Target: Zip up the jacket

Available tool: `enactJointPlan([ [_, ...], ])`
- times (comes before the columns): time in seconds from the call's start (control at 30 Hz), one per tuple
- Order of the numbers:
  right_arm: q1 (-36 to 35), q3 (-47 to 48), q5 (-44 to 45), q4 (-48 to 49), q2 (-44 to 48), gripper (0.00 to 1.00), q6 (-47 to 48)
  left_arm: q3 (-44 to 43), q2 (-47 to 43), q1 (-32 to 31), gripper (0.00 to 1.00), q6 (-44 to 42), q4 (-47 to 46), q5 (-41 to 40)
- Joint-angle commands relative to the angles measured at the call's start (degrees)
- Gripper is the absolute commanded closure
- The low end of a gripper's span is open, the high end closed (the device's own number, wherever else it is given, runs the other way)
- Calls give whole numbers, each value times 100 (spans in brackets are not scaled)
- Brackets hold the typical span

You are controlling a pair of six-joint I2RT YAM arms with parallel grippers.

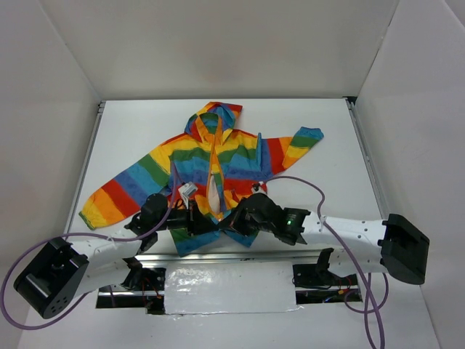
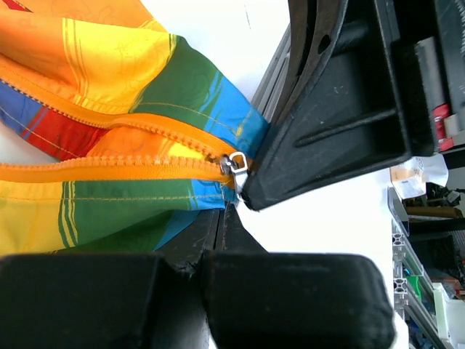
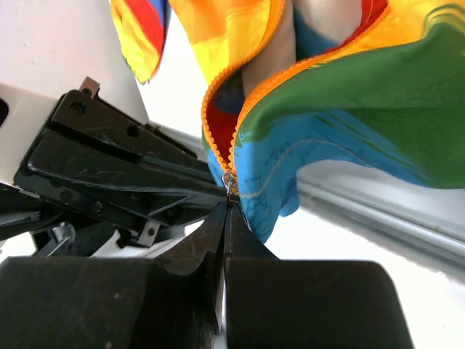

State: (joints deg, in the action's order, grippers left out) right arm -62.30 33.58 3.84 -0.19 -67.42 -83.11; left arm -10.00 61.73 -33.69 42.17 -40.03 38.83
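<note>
**Both pincers at the hem, slider at the bottom of the zipper**

The jacket (image 1: 218, 156) lies flat on the tabletop (image 1: 327, 196), hood (image 1: 216, 115) at the far end and hem toward the arm bases. Sleeves are spread to both sides. The front is open: the two orange rows of teeth (image 2: 109, 120) split apart right above the zipper pull (image 2: 235, 166), which sits at the bottom edge. Zipping looks barely started.

Both arms meet at the middle of the hem, probably because one has to anchor the cloth while the other pulls.

- **Left pincer** (image 2: 223, 218): fingers together, no gap visible. The tips are pinched on the blue hem corner just below the pull. I read this as the anchor that keeps the jacket from sliding.
- **Right pincer** (image 3: 227, 207): fingers also pressed together. The tips close on the small metal pull, or at least touch it. The contact is tiny, so the grip is not fully certain.

The two pincers are tip to tip, nearly touching each other.

The next move likely needs the right arm to drag the pull toward the hood, along the teeth. The risks are the pull slipping out or the loose cloth bunching up.
</note>
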Motion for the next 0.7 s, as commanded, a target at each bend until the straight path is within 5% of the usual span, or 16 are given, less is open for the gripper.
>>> enactJointPlan([
  [0.0, 209, 500, -531, -139, -78, 100, -161, -81, 49, -94, 100, -148, 22, 248],
  [0.67, 1115, 201, -1737, 581, -395, 100, -197, -160, 23, -243, 100, -227, 74, 353],
])
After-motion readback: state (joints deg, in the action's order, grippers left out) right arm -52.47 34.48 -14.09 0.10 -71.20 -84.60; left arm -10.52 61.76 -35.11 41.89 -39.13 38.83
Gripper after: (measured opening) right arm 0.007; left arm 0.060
